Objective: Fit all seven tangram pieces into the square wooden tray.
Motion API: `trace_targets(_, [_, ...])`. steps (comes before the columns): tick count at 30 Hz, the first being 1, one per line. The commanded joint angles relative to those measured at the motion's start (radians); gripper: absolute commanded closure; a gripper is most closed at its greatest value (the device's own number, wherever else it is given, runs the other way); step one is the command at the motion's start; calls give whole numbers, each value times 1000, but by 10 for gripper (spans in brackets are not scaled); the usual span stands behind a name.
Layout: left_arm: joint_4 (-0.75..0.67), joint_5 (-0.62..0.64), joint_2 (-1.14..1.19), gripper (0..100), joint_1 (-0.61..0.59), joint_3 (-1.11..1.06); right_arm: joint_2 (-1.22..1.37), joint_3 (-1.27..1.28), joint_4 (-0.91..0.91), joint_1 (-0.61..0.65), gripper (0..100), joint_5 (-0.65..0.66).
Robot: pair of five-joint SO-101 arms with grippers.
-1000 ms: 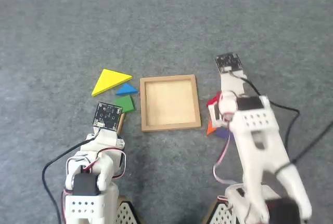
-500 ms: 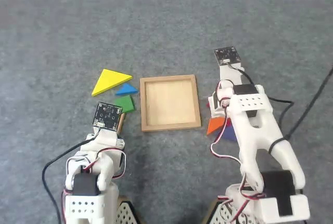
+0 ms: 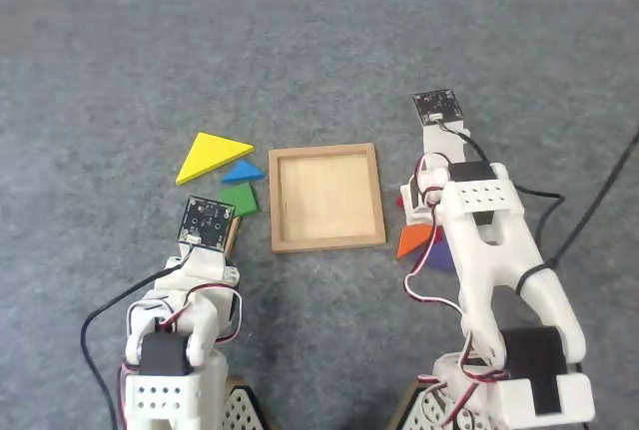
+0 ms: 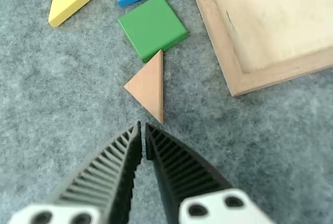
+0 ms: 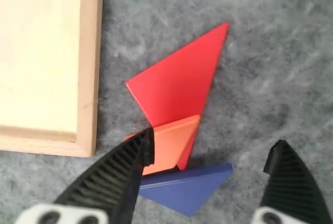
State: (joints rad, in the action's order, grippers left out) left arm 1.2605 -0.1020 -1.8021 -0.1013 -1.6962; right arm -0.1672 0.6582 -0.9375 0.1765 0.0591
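Tabletop (image 3: 100,71) carrying yellow (image 3: 208,156), blue (image 3: 243,171), green (image 3: 240,199) and tan (image 4: 148,86) pieces left of empty tray (image 3: 325,151); red (image 5: 179,86), orange (image 5: 169,146), purple (image 5: 187,185) right. Left pincer (image 4: 141,130) sitting closed, empty, by tan; right pincer (image 5: 214,141) gaping over orange. Pieces likely light, rigid, thin: pinching opposite edges advised.

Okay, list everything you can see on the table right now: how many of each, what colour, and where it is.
Wooden tray: one, pale wood, mid-table between the arms.
Yellow triangle: one, yellow, left of the tray.
Blue triangle: one, blue, between the yellow triangle and the tray.
Green square: one, green, beside the blue triangle.
Tan triangle: one, tan, tip at the green square's corner.
Red triangle: one, red, right of the tray.
Orange piece: one, orange, against the red triangle.
Dark blue triangle: one, dark blue, beside the orange piece.
Carpet: one, grey, covering the table.
Left pincer: one, black, shut, near the tan triangle.
Right pincer: one, black, open, over the orange piece.
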Motion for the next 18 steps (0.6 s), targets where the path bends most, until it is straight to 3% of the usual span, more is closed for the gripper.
trace_targets(1, [2,0,-15,987,6,15,-4,-23,73,-2,655,-11])
trace_targets(6, [2,0,-15,987,6,15,31,-12,170,16,653,-8])
trace_targets(18, [2,0,-15,987,6,15,194,-137,143,53,653,-8])
